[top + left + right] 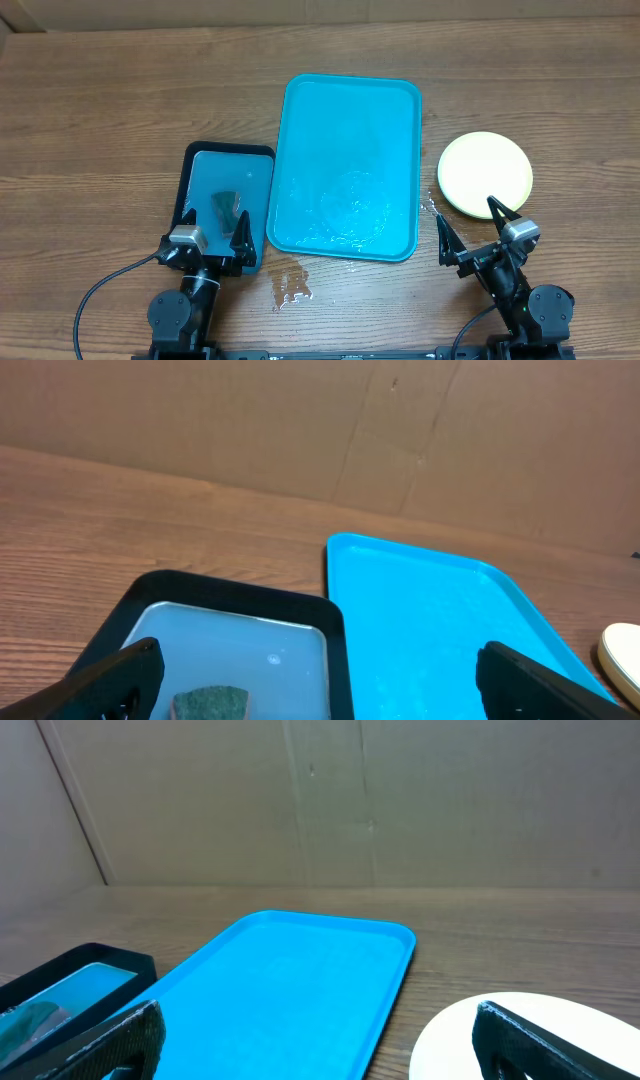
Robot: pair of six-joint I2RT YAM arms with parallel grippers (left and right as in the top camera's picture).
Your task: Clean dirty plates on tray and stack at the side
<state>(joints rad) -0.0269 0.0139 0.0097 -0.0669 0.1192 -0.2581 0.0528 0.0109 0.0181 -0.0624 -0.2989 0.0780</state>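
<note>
Left end effector point(229, 216) spread wide over the near end of the black-rimmed tray point(200, 155), sponge point(210, 703) inside it. Right end effector point(471, 226) also spread, at the near edge of the plates point(485, 172). Top plate is pale yellow-green, count unclear. They sit on the counter point(100, 100) just right of the wet turquoise tray point(345, 110).

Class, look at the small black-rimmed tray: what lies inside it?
Inside the black-rimmed tray, a green sponge lies on the pale floor. The left claw covers the tray's near end from overhead, so that part cannot be seen.
</note>
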